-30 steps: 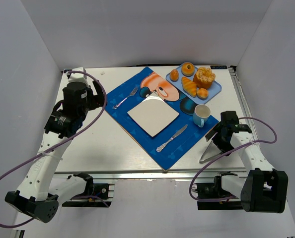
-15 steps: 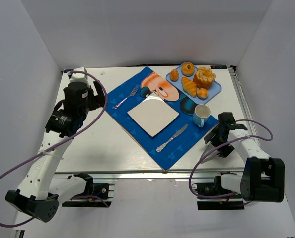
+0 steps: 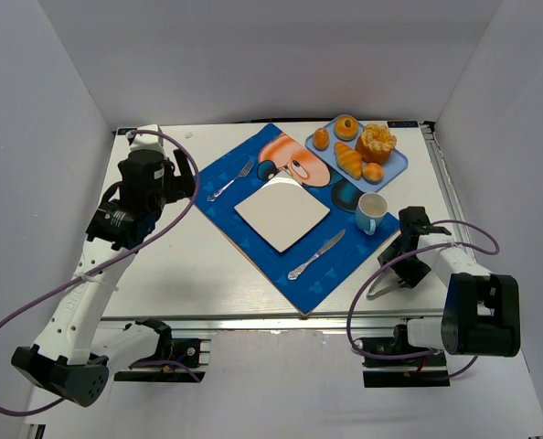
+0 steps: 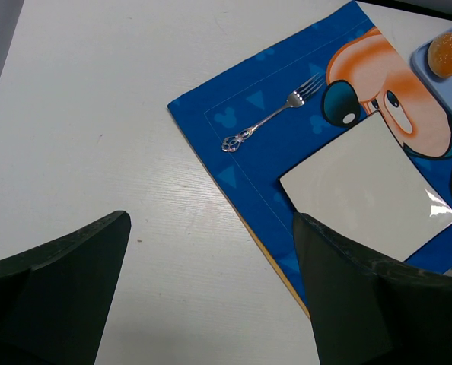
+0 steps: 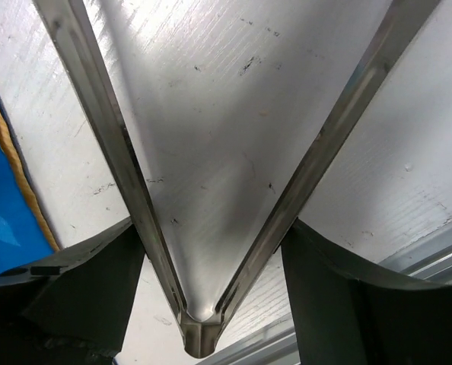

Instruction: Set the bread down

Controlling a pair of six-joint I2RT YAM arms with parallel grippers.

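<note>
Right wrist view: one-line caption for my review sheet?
Right hand straddling the hinge end of metal tongs lying on the white table.

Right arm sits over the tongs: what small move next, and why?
Probably close the right pincer on the metal tongs: their two arms lie between its fingers near the hinge, flat on the table. The bread waits untouched in the blue tray.

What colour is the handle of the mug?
Blue; the mug's inside is white. The top external view shows it best.
</note>
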